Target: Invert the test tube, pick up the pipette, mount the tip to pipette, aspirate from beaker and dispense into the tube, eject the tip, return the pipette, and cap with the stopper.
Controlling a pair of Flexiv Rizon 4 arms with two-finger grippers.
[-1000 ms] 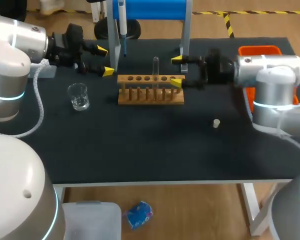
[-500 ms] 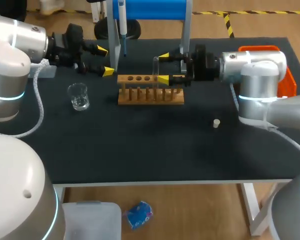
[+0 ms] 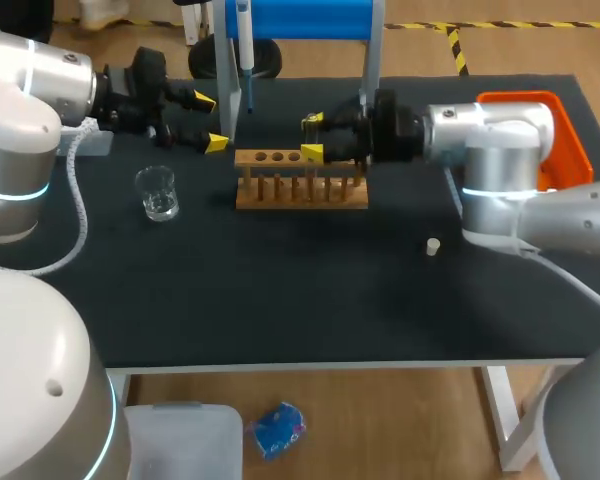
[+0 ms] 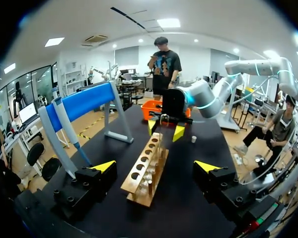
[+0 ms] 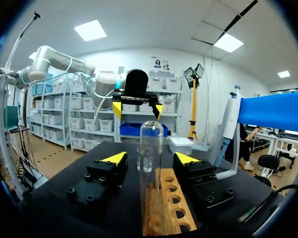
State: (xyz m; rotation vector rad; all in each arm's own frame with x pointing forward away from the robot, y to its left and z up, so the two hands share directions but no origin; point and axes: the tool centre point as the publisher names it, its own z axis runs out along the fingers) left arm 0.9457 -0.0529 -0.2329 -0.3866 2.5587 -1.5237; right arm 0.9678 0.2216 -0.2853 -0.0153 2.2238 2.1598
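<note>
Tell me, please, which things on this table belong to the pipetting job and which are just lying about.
For the job: test tube in the wooden rack; beaker; pipette on its blue stand; stopper.
Also for the job: orange bin; grey box at the table's far left.
Just lying about: nothing.

Black table [image 3: 280,290]: wooden rack [image 3: 300,195], beaker [image 3: 158,195], stopper [image 3: 433,246], blue stand [image 3: 300,18]

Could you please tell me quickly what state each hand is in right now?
Left hand: open, holding nothing.
Right hand: closing, straddling the test tube without touching it.
</note>
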